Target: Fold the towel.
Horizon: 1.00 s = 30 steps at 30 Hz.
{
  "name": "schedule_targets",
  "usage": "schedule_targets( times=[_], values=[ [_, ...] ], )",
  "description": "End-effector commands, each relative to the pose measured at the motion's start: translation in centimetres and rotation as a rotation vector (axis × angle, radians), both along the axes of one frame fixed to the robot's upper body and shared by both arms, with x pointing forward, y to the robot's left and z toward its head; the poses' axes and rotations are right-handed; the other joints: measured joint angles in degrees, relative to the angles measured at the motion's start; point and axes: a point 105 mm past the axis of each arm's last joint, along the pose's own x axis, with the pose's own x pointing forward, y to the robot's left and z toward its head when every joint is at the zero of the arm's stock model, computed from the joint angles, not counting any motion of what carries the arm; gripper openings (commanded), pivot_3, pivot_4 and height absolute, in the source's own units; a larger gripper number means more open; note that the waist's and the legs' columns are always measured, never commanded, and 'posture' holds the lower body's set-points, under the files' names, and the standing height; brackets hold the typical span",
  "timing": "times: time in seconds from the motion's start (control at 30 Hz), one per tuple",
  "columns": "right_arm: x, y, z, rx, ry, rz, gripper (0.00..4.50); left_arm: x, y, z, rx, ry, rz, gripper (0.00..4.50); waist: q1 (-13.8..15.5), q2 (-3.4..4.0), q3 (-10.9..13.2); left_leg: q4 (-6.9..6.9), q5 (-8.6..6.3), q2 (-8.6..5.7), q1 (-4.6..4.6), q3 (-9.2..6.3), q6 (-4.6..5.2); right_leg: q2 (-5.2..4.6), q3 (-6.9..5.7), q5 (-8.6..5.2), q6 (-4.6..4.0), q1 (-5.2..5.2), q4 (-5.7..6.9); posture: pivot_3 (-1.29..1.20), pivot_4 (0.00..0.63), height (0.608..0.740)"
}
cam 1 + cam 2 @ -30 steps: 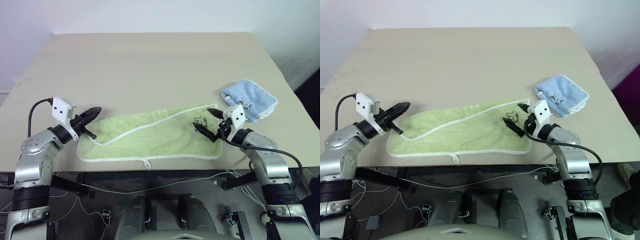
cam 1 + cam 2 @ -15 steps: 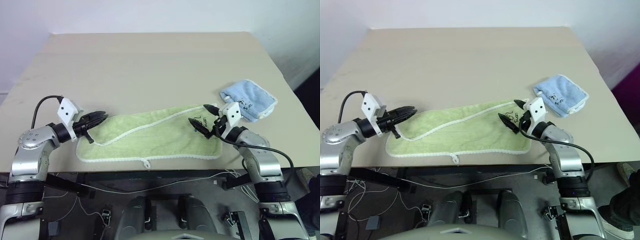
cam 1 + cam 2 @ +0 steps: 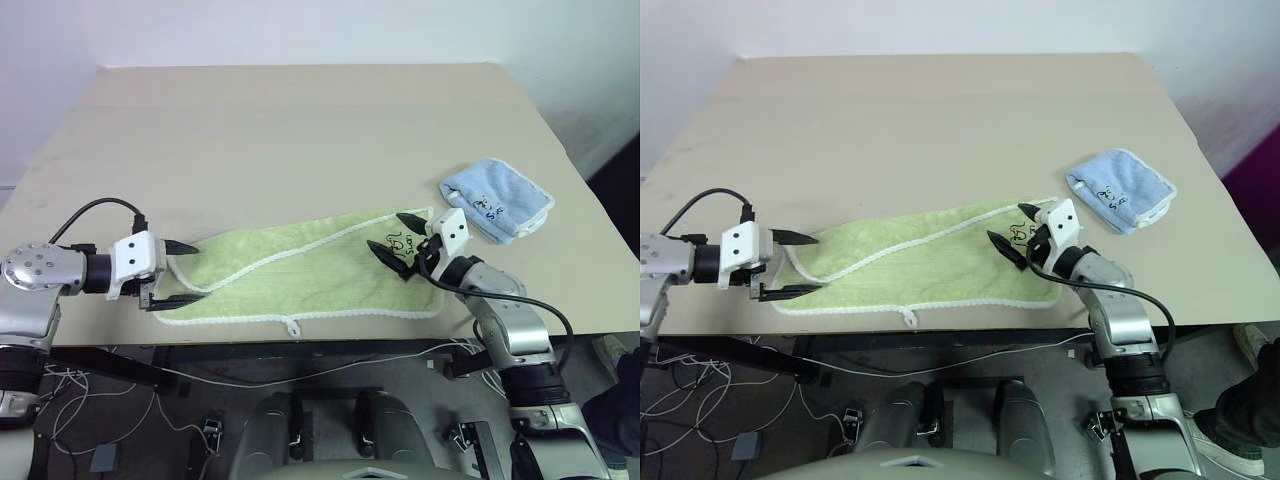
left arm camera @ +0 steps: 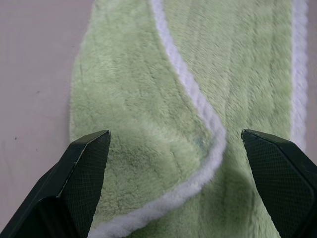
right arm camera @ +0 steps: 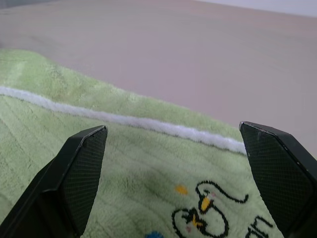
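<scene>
— Status? The long light-green terry towel (image 3: 300, 275) is lying half-folded along the beige worktop's (image 3: 300, 130) near edge.

— Left pincer (image 3: 178, 272) and right pincer (image 3: 392, 243) are gaping wide, empty, at opposite ends — pinching those ends is likely due next.

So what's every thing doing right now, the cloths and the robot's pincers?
towel: lying flat along the table's near edge, one long side folded partly over itself, not held.
blue cloth: folded small, lying apart past the towel's right end.
left pincer: open, at the towel's left end.
right pincer: open, over the towel's right end by the embroidered mark.
table: bare beyond the cloths.
</scene>
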Motion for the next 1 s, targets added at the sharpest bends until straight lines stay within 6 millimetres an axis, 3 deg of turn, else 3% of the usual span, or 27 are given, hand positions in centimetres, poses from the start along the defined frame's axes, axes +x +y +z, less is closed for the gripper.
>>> schedule_targets(
  times=[0.03,0.57,0.67,1.0],
  values=[
    [0.2,0.2,1.1,0.006,-0.040,0.010,4.50,0.0,-0.3,0.8,0.074,-0.069,-0.066,4.47,0.0,0.00,0.0,0.00,0.00,0.00,0.00,0.00,0.01,-0.01,0.00,0.00,0.00,0.00,0.00,0.00,0.150,0.740],
    [0.3,0.2,1.2,0.015,-0.046,0.005,4.50,1.4,-0.3,-0.1,0.214,-0.219,-0.122,4.47,0.0,0.00,0.0,0.02,-0.01,-0.01,0.00,0.05,0.06,0.04,-0.01,0.01,0.02,0.02,0.02,0.00,0.150,0.740],
    [0.2,0.1,1.2,0.015,-0.046,0.000,4.50,1.9,-0.3,0.0,0.203,-0.246,-0.103,3.87,0.1,0.00,0.0,0.02,-0.01,-0.01,0.00,0.06,0.06,0.04,-0.01,0.01,0.02,0.02,0.02,0.00,0.150,0.740],
    [-0.1,-0.3,1.1,0.010,-0.042,-0.010,4.50,1.5,-0.9,0.2,0.077,-0.205,-0.089,0.37,0.0,0.00,0.0,0.02,0.00,-0.01,0.00,0.07,0.06,0.04,-0.01,0.01,0.03,0.02,0.02,0.00,0.150,0.740]
  ],
)
